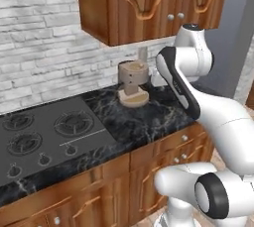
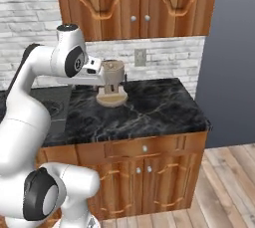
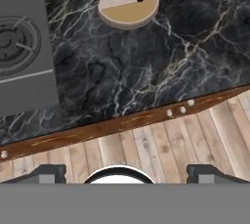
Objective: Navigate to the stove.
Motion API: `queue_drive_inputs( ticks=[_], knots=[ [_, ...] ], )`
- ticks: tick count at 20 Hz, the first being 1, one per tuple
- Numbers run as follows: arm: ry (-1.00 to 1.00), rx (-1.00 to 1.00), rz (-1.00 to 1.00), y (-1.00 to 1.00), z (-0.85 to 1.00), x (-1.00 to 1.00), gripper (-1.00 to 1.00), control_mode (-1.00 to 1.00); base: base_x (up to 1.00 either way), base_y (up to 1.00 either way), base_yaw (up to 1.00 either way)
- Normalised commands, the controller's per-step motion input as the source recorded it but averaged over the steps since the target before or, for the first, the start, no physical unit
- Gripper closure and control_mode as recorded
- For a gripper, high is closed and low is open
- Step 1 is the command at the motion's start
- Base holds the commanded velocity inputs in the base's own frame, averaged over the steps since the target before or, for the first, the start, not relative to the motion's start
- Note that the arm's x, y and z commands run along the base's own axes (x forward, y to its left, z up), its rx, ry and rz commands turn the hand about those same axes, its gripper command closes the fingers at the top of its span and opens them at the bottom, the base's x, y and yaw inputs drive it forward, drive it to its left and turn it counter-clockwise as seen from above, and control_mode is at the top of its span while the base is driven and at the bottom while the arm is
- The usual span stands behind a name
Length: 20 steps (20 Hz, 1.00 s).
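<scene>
The stove [image 1: 44, 134] is a flat dark-grey cooktop with ringed burners and small black knobs, set in the counter at the lower left of the left base view. Its right edge [image 2: 55, 106] peeks out behind my arm in the right base view. In the hand view one burner and the panel's edge [image 3: 24, 47] lie at the left. My gripper [image 3: 128, 174] hangs over the counter's front edge, to the right of the stove. It is open, with its fingertips [image 3: 49, 173] wide apart and nothing between them.
A beige coffee machine [image 1: 133, 83] stands on the black marble counter [image 1: 149, 119] right of the stove, close to my hand. Wooden wall cabinets [image 1: 149, 3] hang overhead, base cabinets [image 2: 144, 172] below. A grey wall panel [image 2: 229, 48] bounds the right; wooden floor [image 2: 224, 182] is in front.
</scene>
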Motion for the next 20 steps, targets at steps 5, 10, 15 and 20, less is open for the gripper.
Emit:
queue_drive_inputs(
  ticks=[5,10,15,20],
  knots=[
    [0.0,0.0,0.0,0.0,0.0,0.0,-1.0,1.0,-0.13,0.96,0.25],
    [0.0,0.0,0.0,0.0,0.0,0.0,-1.0,1.0,-0.01,0.86,0.25],
    [0.0,0.0,0.0,0.0,0.0,0.0,-1.0,1.0,0.0,0.75,0.2],
    [0.0,0.0,0.0,0.0,0.0,0.0,-1.0,1.0,0.0,0.21,0.04]
  ],
)
